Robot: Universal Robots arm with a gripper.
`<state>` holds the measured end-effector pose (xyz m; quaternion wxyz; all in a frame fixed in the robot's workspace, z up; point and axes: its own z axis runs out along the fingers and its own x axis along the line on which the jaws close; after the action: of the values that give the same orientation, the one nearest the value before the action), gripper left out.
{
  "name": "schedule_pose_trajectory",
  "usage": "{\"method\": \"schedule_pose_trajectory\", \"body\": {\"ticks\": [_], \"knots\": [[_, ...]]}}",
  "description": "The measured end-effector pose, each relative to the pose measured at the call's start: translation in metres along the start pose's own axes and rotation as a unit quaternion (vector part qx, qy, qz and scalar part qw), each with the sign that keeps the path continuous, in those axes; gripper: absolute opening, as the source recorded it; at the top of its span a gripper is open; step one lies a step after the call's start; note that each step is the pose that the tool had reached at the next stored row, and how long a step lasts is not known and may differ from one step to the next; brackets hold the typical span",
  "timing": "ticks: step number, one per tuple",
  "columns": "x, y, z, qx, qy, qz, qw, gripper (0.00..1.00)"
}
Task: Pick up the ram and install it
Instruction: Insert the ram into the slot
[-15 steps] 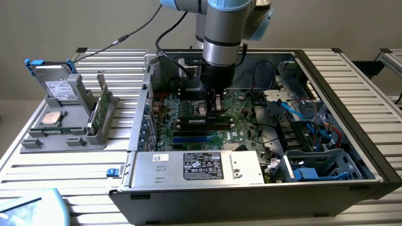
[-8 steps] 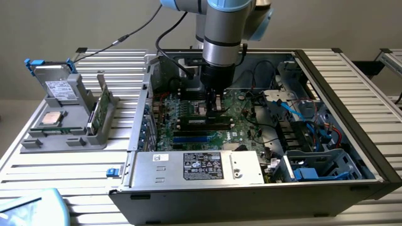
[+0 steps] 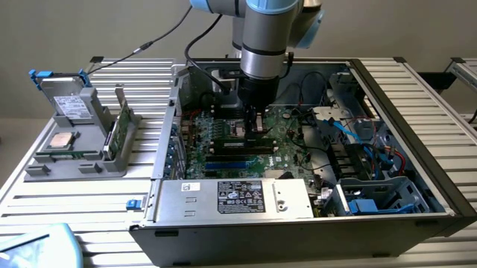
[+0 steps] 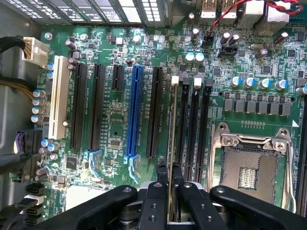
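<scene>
My gripper [image 3: 256, 121] is inside the open computer case, low over the motherboard [image 3: 291, 137]. In the wrist view the gripper [image 4: 170, 168] is shut on the ram [image 4: 171, 125]. The ram is seen edge-on as a thin dark stick with a pale edge, running away from the fingers. It hangs in line with the black memory slots [image 4: 192, 129], over the one nearest the long black expansion slot [image 4: 154, 115]. I cannot tell whether it touches the slot. The slots' white end clips [image 4: 197, 82] show at the far end.
The open processor socket [image 4: 249, 165] lies beside the memory slots. The blue slot [image 4: 135, 110] and white slot [image 4: 59, 96] lie on the other side. The power supply [image 3: 238, 198] fills the case front, with blue cables [image 3: 358, 131] at the exterior view's right. A grey fixture [image 3: 75, 148] outside holds a drive, a processor and a green card [image 3: 118, 125].
</scene>
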<state>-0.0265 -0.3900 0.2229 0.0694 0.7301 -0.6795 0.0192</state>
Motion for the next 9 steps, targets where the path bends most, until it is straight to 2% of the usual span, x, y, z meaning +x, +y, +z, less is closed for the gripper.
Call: {"method": "schedule_pose_trajectory", "body": {"ticks": [9], "knots": [[0.0012, -0.0005, 0.0001, 0.0001, 0.0001, -0.001, 1.0000, 0.14]]}}
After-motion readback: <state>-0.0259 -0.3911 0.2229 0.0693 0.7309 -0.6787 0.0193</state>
